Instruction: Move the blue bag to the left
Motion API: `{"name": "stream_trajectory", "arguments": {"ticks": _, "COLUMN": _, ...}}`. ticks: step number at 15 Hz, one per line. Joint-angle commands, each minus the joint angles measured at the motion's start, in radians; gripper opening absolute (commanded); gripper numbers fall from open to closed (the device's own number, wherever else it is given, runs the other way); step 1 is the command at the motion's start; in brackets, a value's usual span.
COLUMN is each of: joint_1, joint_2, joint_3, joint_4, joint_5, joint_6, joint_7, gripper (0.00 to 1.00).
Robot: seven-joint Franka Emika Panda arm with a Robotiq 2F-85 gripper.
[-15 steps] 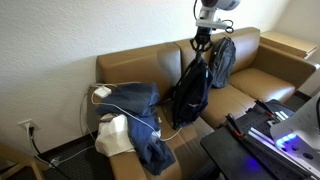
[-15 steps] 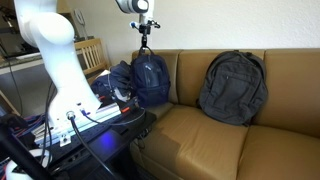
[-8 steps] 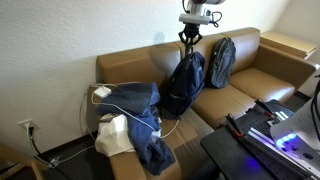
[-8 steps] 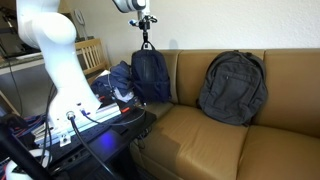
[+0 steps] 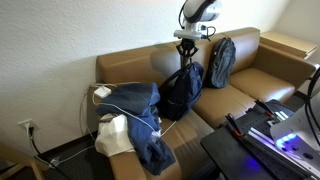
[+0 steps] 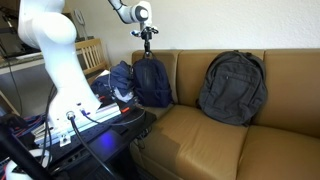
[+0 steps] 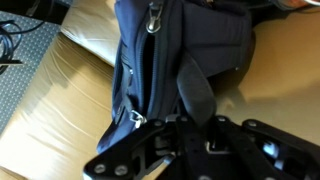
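Observation:
The blue bag (image 5: 182, 92), a large dark navy backpack, stands upright on the sofa seat against the back cushion in both exterior views (image 6: 152, 82). My gripper (image 5: 187, 47) is right above it, shut on its top loop handle (image 7: 196, 95); it also shows in an exterior view (image 6: 149, 43). In the wrist view the bag (image 7: 165, 45) hangs below my jaws (image 7: 195, 135), and the strap runs up between the fingers.
A smaller grey-blue backpack (image 5: 222, 60) leans on the sofa back (image 6: 233, 88). Rumpled denim clothing (image 5: 135, 112) with a white cable lies close beside the bag. The tan sofa (image 6: 200, 135) has bare seat between the two backpacks. A black stand (image 5: 262, 128) is in front.
My gripper has carried the blue bag away from the grey-blue backpack toward the denim clothing and lowered it; the bag now rests on the seat.

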Motion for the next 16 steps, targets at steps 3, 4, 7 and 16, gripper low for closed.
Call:
{"name": "stream_trajectory", "arguments": {"ticks": 3, "joint_1": 0.063, "joint_2": 0.237, "joint_3": -0.018, "joint_4": 0.193, "joint_5": 0.014, "joint_6": 0.317, "joint_7": 0.202, "gripper": 0.04}}
{"name": "stream_trajectory", "arguments": {"ticks": 4, "joint_1": 0.072, "joint_2": 0.265, "joint_3": -0.022, "joint_4": 0.217, "joint_5": 0.018, "joint_6": 0.383, "joint_7": 0.225, "gripper": 0.04}}
{"name": "stream_trajectory", "arguments": {"ticks": 7, "joint_1": 0.096, "joint_2": 0.338, "joint_3": -0.047, "joint_4": 0.277, "joint_5": 0.021, "joint_6": 0.577, "joint_7": 0.265, "gripper": 0.04}}
{"name": "stream_trajectory", "arguments": {"ticks": 16, "joint_1": 0.261, "joint_2": 0.441, "joint_3": -0.229, "joint_4": 0.274, "joint_5": 0.014, "joint_6": 0.92, "joint_7": 0.257, "gripper": 0.04}}
